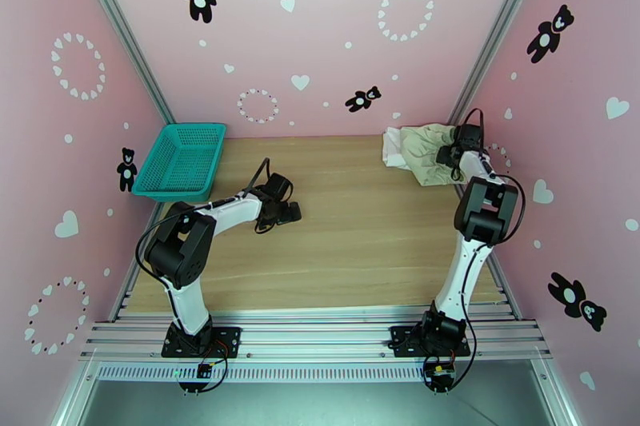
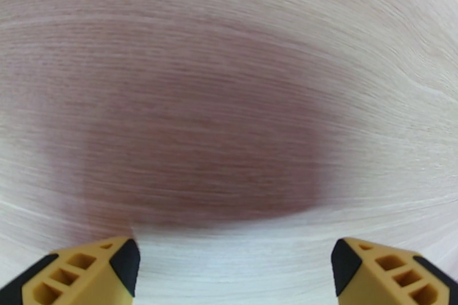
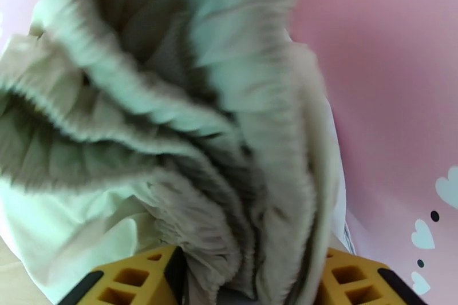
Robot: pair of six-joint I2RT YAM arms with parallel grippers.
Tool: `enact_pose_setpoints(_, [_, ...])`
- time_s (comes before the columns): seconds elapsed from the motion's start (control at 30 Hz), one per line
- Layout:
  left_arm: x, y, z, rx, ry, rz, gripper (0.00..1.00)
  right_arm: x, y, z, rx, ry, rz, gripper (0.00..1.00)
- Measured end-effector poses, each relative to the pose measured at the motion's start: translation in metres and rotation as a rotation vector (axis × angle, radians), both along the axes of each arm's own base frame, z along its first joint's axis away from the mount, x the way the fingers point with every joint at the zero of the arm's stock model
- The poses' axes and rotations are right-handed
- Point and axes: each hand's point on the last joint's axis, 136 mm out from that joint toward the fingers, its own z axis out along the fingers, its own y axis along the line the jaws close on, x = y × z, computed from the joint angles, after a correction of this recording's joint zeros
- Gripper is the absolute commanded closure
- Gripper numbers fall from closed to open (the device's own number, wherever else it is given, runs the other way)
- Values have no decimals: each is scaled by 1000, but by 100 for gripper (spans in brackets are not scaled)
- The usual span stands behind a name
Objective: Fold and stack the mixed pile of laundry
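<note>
Folds of the cream-beige garment bunch between the right jaws, whose yellow fingers stand apart on either side of the cloth, open rather than pinching. The garment lies heaped on the white T-shirt at the far edge of the worktop, well apart from the teal basket, off to its right. The left jaws, spread wide and empty, hover low over bare wood just beside the basket's near right corner.
</note>
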Motion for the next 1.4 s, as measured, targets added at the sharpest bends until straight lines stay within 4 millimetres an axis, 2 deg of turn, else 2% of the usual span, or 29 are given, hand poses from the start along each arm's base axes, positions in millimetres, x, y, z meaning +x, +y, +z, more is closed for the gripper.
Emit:
enact_pose_setpoints(0.13, [1, -2, 2, -8, -2, -4, 6, -1, 16, 0, -95, 47, 19, 3])
enact_pose_setpoints(0.17, [1, -3, 2, -10, -2, -5, 6, -4, 20, 0, -118, 57, 24, 1])
enact_pose_setpoints(0.3, [0, -6, 2, -17, 0, -11, 6, -22, 37, 13, -201, 91, 49, 1])
enact_pose_setpoints(0.43, [-3, -11, 3, -22, 2, -25, 6, -35, 49, 45, -263, 62, 47, 1])
enact_pose_setpoints(0.53, [-5, -15, 4, -21, -2, -44, 6, -47, 47, 76, -305, 19, 13, 1])
enact_pose_setpoints(0.63, [-7, -20, 7, -26, -9, -57, 6, -50, 43, 105, -338, -43, -13, 1])
enact_pose_setpoints(0.73, [-8, -22, 13, -36, -24, -63, 6, -49, 45, 122, -349, -91, -12, 5])
enact_pose_setpoints(0.83, [-12, -19, 24, -43, -54, -73, 6, -55, 63, 116, -339, -99, 29, 10])
enact_pose_setpoints(0.93, [-12, -14, 46, -42, -123, -85, 6, -76, 100, 96, -313, -89, 102, 12])
enact_pose_setpoints(1.07, [-8, -5, 84, -51, -266, -91, 5, -133, 157, 78, -285, -115, 219, 11])
enact_pose_setpoints(1.13, [-9, 3, 100, -61, -341, -93, 5, -172, 180, 79, -247, -207, 238, 1])
enact_pose_setpoints(1.2, [-10, 11, 106, -53, -392, -97, 5, -208, 178, 83, -224, -312, 201, 1])
enact_pose_setpoints(1.27, [-11, 18, 107, -37, -422, -106, 5, -236, 166, 76, -236, -378, 142, 1])
enact_pose_setpoints(1.33, [-12, 22, 104, -16, -437, -117, 5, -252, 152, 56, -261, -372, 87, 1])
enact_pose_setpoints(1.4, [-13, 25, 98, -4, -437, -123, 5, -260, 141, 30, -265, -327, 56, 1])
